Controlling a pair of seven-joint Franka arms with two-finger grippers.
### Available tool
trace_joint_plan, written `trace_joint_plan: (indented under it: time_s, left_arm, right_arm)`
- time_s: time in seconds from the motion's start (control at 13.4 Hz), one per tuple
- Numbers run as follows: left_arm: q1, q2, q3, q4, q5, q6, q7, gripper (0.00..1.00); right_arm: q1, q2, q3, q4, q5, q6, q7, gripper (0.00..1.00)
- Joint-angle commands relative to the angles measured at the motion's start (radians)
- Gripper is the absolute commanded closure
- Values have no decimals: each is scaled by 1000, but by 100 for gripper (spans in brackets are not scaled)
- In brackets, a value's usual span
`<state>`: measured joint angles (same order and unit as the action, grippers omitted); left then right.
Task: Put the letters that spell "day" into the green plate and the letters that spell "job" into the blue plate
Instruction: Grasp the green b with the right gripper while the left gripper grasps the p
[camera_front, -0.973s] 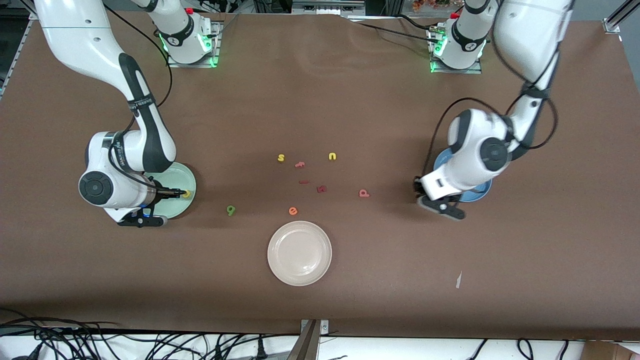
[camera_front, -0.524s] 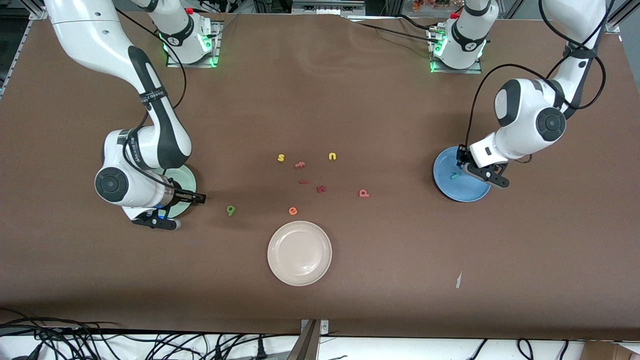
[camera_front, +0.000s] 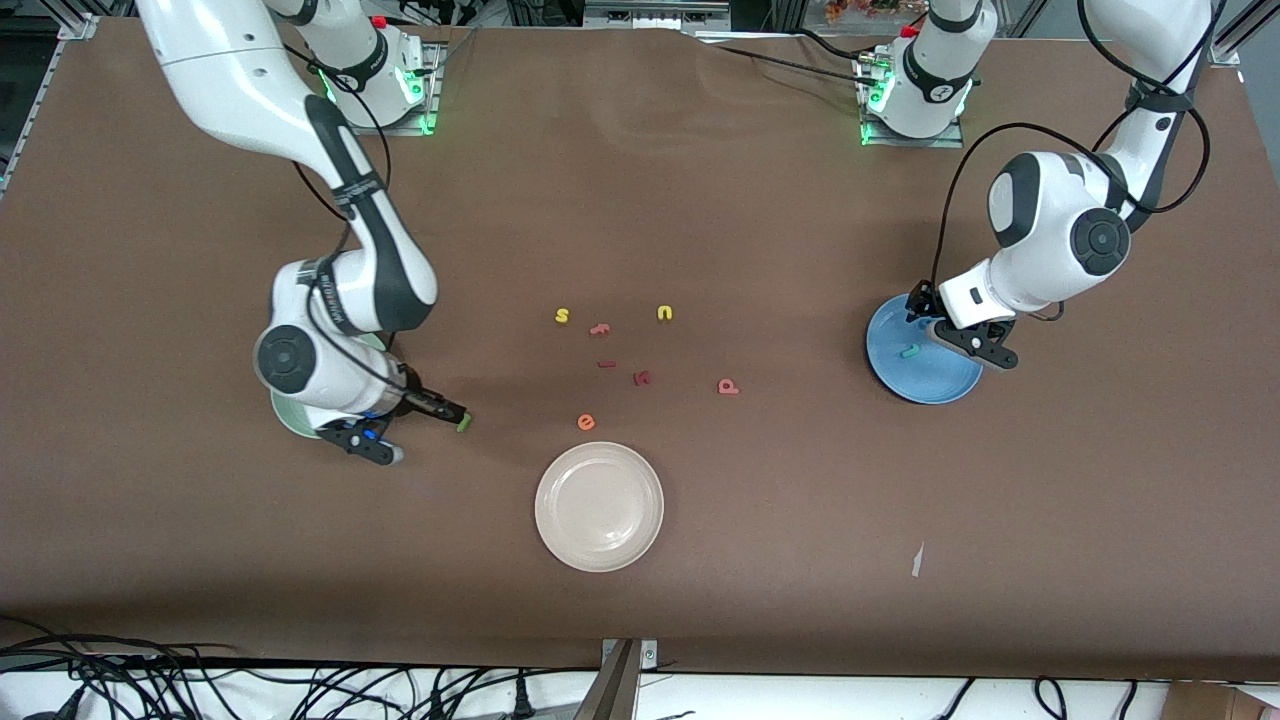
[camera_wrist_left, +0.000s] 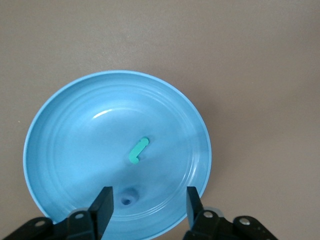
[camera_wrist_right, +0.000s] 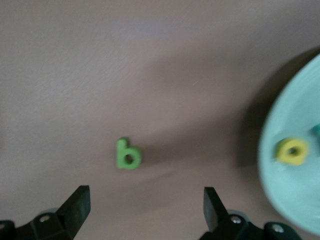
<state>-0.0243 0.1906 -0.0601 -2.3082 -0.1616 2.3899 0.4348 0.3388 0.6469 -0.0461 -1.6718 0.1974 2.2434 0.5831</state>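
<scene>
Now, right gripper (camera_wrist_right: 145, 210) spread wide over green "b" (camera_wrist_right: 128, 154), left gripper (camera_wrist_left: 148, 207) agape over blue plate (camera_wrist_left: 60, 115).

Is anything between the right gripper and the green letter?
Nothing visible. The right gripper hangs open over bare table beside the green letter, with clear brown surface between them. The green plate lies just beside it, also unobstructed.

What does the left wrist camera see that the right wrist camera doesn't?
Only the left wrist view shows the blue plate with a teal letter and a blue ring letter in it, plus the left tool, open. Only the right wrist view shows the green letter on the table, the green plate holding a yellow letter, and the open right tool. Both show brown tabletop.
</scene>
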Motion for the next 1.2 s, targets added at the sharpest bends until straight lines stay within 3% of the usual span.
trace_joint_plan:
  time_s: [0.0, 0.3, 0.6, 0.67, 0.97, 1.12]
  left_arm:
    - [-5, 28, -58, 67, -82, 6, -7, 30]
    - [-136, 179, -61, 245, -240, 8, -14, 30]
    - [-287, 262, -53, 326, -245, 86, -193, 30]
    - [-325, 288, -52, 355, -245, 92, -267, 30]
    - [-477, 401, 40, 479, -242, 94, -369, 30]
    - [-491, 441, 51, 492, -236, 148, -366, 30]
  right_arm:
    - [11, 31, -3, 18, 11, 37, 53, 0]
    - [38, 80, -5, 27, 4, 139, 115, 0]
    - [49, 92, -6, 33, -15, 139, 144, 2]
    - [49, 96, -8, 33, -16, 139, 144, 7]
    - [42, 103, -11, 40, -38, 139, 141, 14]
    - [42, 108, -11, 40, -39, 139, 141, 19]
